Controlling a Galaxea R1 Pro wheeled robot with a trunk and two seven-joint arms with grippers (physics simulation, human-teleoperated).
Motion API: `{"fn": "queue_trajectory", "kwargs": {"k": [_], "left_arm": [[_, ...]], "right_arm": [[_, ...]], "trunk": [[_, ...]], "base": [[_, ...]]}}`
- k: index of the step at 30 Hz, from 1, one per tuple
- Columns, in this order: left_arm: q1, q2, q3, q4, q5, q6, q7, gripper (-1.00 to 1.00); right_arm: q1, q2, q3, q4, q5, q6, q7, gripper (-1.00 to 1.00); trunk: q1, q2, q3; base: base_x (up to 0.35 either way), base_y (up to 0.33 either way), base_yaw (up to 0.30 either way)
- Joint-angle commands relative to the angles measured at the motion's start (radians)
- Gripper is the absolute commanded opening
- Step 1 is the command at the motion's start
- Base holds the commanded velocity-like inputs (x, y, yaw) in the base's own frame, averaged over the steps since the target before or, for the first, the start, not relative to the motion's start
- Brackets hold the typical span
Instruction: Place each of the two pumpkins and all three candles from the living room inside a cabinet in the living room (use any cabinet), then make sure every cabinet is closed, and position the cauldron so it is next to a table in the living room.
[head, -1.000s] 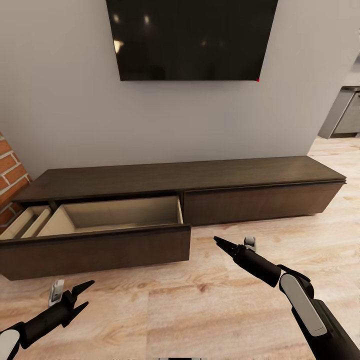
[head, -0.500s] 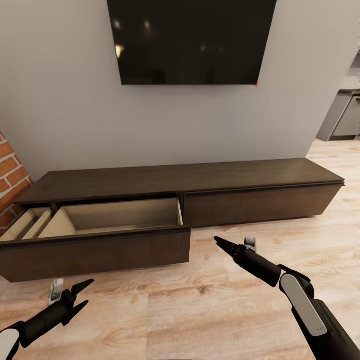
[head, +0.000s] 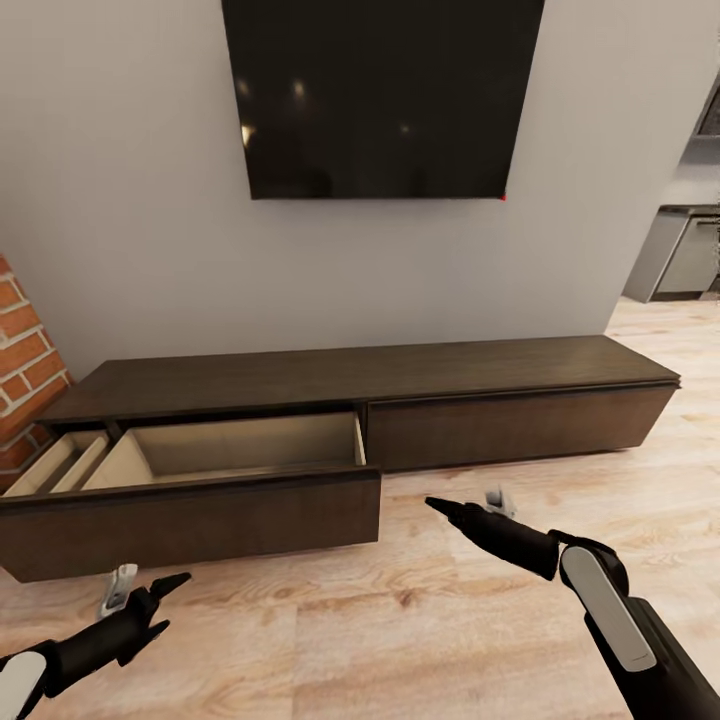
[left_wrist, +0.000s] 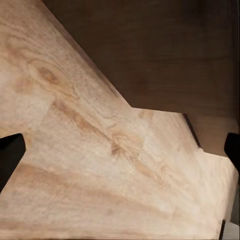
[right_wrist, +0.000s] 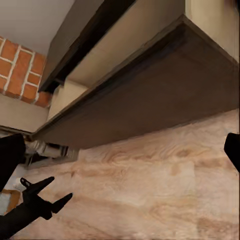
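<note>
Cabinet (head: 520, 425) sits against the grey wall under a dark wall screen (head: 385, 95), running from about 9 o'clock to 3 o'clock across the head view. One long low unit, two fronts counted. Left drawer (head: 200, 515) pulled out, pale compartments showing; what shows of them holds nothing. Right front flush and shut.

Progress, as a judgement: early. No pumpkins, candles or cauldron visible at this moment, so none can be counted as stowed. Left to do: fetch two pumpkins and three candles, load them, shut the drawer, place the cauldron by a table.

Left gripper (head: 165, 603) low at 7 o'clock, above the wood floor (head: 450, 610), just in front of the drawer face; fingers apart, nothing between them. Right wrist view shows the same spread claw (right_wrist: 47, 192) below the drawer's underside.

Right gripper (head: 440, 504) at 5 o'clock, pointed toward the drawer's right corner, apart from it. Its tips look drawn together in the head view, though the right wrist view shows dark finger shapes wide at the edges; cannot tell. Nothing carried.

Brick surround (head: 25, 360) at 9 o'clock.
</note>
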Motion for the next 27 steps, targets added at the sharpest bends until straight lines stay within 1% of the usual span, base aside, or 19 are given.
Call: {"fn": "queue_trajectory", "kwargs": {"k": [1,4,6,7,8,9,10,12,14,15,16,17,18,20,21,24,25,26,27], "left_arm": [[-0.001,-0.003,-0.006,-0.018,-0.004,0.005,0.047,1.0],[-0.001,-0.012,-0.038,-0.036,-0.006,0.004,0.15,1.0],[-0.001,-0.02,-0.079,-0.039,-0.006,-0.002,0.23,1.0],[-0.001,-0.021,-0.089,-0.04,-0.006,-0.004,0.25,1.0],[-0.001,-0.025,-0.119,-0.041,-0.006,-0.008,0.307,1.0],[-0.001,-0.027,-0.127,-0.042,-0.006,-0.01,0.323,1.0],[-0.001,-0.032,-0.151,-0.043,-0.007,-0.013,0.368,1.0],[-0.001,-0.044,-0.174,-0.044,-0.008,-0.016,0.411,1.0],[-0.001,-0.057,-0.188,-0.043,-0.01,-0.024,0.441,1.0],[-0.001,-0.071,-0.208,-0.043,-0.01,-0.04,0.473,1.0],[-0.001,-0.08,-0.226,-0.043,-0.01,-0.056,0.494,1.0],[-0.001,-0.085,-0.248,-0.042,-0.01,-0.075,0.513,1.0],[-0.001,-0.087,-0.259,-0.042,-0.01,-0.085,0.522,1.0],[-0.002,-0.091,-0.3,-0.041,-0.01,-0.123,0.545,1.0],[-0.002,-0.093,-0.313,-0.041,-0.01,-0.133,0.551,1.0],[-0.001,-0.094,-0.331,-0.04,-0.011,-0.148,0.559,1.0],[-0.002,-0.094,-0.334,-0.04,-0.011,-0.151,0.561,1.0],[-0.002,-0.094,-0.338,-0.038,-0.011,-0.153,0.563,1.0],[-0.002,-0.094,-0.338,-0.036,-0.012,-0.154,0.563,1.0]], "right_arm": [[-0.001,0.0,0.0,0.003,0.004,0.023,-0.088,1.0],[-0.001,0.001,0.009,0.021,0.003,0.035,-0.25,1.0],[-0.001,0.002,0.036,0.057,0.004,0.03,-0.337,1.0],[-0.001,0.002,0.044,0.068,0.005,0.026,-0.354,1.0],[-0.001,0.002,0.072,0.099,0.005,0.012,-0.39,1.0],[-0.001,0.002,0.083,0.107,0.005,0.005,-0.398,1.0],[-0.001,0.002,0.121,0.127,0.005,-0.015,-0.414,1.0],[-0.001,0.002,0.16,0.142,0.005,-0.038,-0.425,1.0],[-0.001,0.002,0.177,0.158,0.005,-0.062,-0.428,1.0],[-0.001,0.002,0.188,0.176,0.004,-0.082,-0.429,1.0],[-0.001,0.002,0.194,0.189,0.005,-0.09,-0.429,1.0],[-0.001,0.003,0.205,0.2,0.008,-0.097,-0.429,1.0],[-0.001,0.003,0.213,0.206,0.012,-0.099,-0.429,1.0],[-0.001,0.004,0.242,0.219,0.043,-0.117,-0.43,1.0],[-0.001,0.005,0.251,0.222,0.059,-0.128,-0.431,1.0],[-0.001,0.011,0.263,0.228,0.091,-0.155,-0.431,1.0],[-0.001,0.02,0.266,0.23,0.104,-0.166,-0.431,1.0],[-0.001,0.04,0.267,0.234,0.137,-0.178,-0.432,1.0],[-0.001,0.046,0.268,0.24,0.151,-0.18,-0.432,1.0]], "trunk": [[-0.001,0.0,0.003],[-0.002,0.001,0.015],[-0.003,0.001,0.022],[-0.003,0.001,0.026],[-0.004,0.002,0.03],[-0.004,0.002,0.034],[-0.005,0.002,0.038],[-0.006,0.003,0.046],[-0.006,0.003,0.053],[-0.007,0.003,0.057],[-0.007,0.003,0.061],[-0.008,0.004,0.065],[-0.008,0.004,0.069],[-0.009,0.004,0.077],[-0.01,0.005,0.08],[-0.011,0.005,0.092],[-0.011,0.006,0.096],[-0.012,0.006,0.1],[-0.012,0.006,0.104]], "base": [[0.0,0.0,0.0],[0.0,0.0,0.0],[0.0,0.0,0.0],[0.0,0.0,0.0],[0.0,0.0,0.0],[0.0,0.0,0.0],[0.0,0.0,0.0],[0.0,0.0,0.0],[0.0,0.0,0.0],[0.0,0.0,0.0],[0.0,0.0,0.0],[0.0,0.0,0.0],[0.0,0.0,0.0],[0.0,0.0,0.0],[0.0,0.0,0.0],[0.0,0.0,0.0],[0.0,0.0,0.0],[0.0,0.0,0.0],[0.0,0.0,0.0]]}}
